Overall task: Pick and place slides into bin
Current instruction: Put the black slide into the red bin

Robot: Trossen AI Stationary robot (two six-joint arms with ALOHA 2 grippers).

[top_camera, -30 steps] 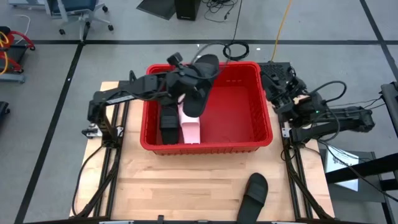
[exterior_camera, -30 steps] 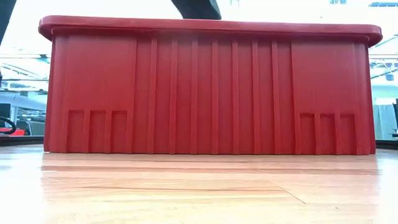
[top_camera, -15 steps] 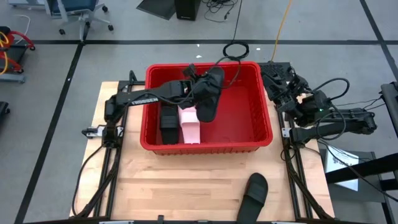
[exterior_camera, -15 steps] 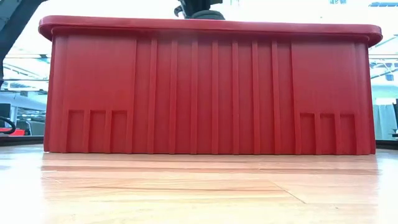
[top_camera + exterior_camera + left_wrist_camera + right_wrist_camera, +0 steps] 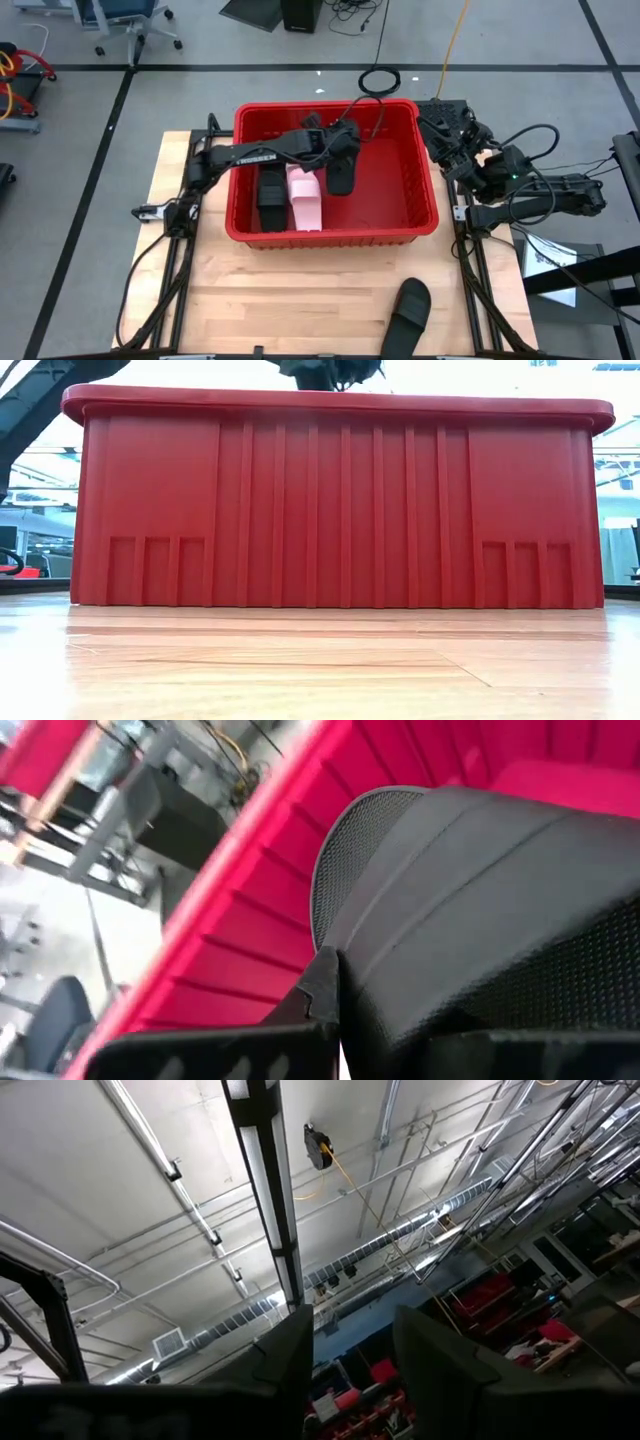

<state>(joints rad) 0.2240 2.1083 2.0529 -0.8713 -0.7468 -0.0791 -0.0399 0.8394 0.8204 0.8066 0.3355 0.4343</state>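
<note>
L arm reaches over the bin (image 5: 236, 170) from its left side; the left gripper (image 5: 338, 148) is inside, over the middle-rear of the floor, clamped on a black slide (image 5: 341, 168) that hangs toe-down just above the bin floor. Wrist view shows the black slide (image 5: 480, 920) pressed right against the finger, textured footbed and smooth strap bent a bit, so prob soft foam: light, springy, grippy rather than slick, not fragile. Best hold looks like the strap or a side edge of the sole; pinch thin part, since the thick sole would squash & could spring out. Already in the bin, left half: another black slide (image 5: 271, 192) and, touching it on its right, a pink slide (image 5: 305, 197), both lying flat, lengthwise front to back. One more black slide (image 5: 408, 309) sits on the table (image 5: 250, 300) near the front edge, well apart from the bin. Same handling expected there. R arm is parked off the bin's right side; the right gripper (image 5: 345, 1350) points at the ceiling, fingers parted, holding nothing. Low view shows the bin's front wall, the table top before it and parts of the L arm above the rim.
</note>
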